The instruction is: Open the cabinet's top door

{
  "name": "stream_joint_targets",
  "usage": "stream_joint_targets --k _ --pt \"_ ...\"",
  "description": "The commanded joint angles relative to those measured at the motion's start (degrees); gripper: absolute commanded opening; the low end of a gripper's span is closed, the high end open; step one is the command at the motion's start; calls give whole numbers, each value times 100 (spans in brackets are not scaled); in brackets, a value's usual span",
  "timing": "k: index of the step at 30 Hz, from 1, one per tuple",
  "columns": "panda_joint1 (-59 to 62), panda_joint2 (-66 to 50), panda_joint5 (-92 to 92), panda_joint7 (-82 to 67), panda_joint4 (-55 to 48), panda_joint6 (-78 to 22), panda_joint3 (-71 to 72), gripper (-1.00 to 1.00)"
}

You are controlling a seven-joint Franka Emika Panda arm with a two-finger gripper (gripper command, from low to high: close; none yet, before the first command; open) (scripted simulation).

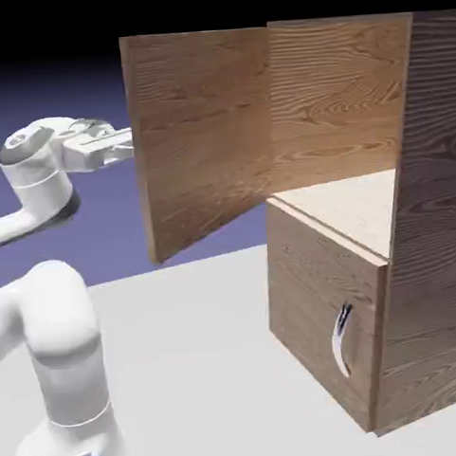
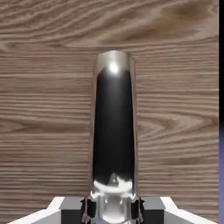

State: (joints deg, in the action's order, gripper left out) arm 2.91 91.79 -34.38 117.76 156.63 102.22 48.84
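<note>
The brown wood-grain cabinet [image 1: 430, 210] stands at the exterior view's right. Its top door [image 1: 203, 138] is swung wide open, out toward the left, and the lighter wood inside shows. My gripper [image 1: 122, 143] reaches the door's outer face from the left, its fingertips hidden behind the door's edge. In the hand view the door's long silver handle [image 2: 113, 127] runs up the middle against the door's wood [image 2: 43, 109]. My gripper [image 2: 113, 209] is shut on the handle's near end, with a grey fingertip on each side.
The smaller lower door [image 1: 317, 302] is closed, and its short curved silver handle [image 1: 341, 344] faces the table. The white arm's base [image 1: 60, 375] rises at the lower left. The pale table top [image 1: 212, 366] spreads between the arm and the cabinet.
</note>
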Motion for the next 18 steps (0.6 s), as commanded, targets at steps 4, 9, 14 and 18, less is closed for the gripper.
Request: stream_joint_targets --k 4,9,14,18 --pt "625 -236 424 10 -832 -871 597 -100" --pt "1482 -428 770 -43 -1870 -1825 1121 -100" --pt "2365 -544 981 -151 -2908 -2702 1494 -100" --pt "2801 -583 1046 -222 -3421 -3115 1638 100"
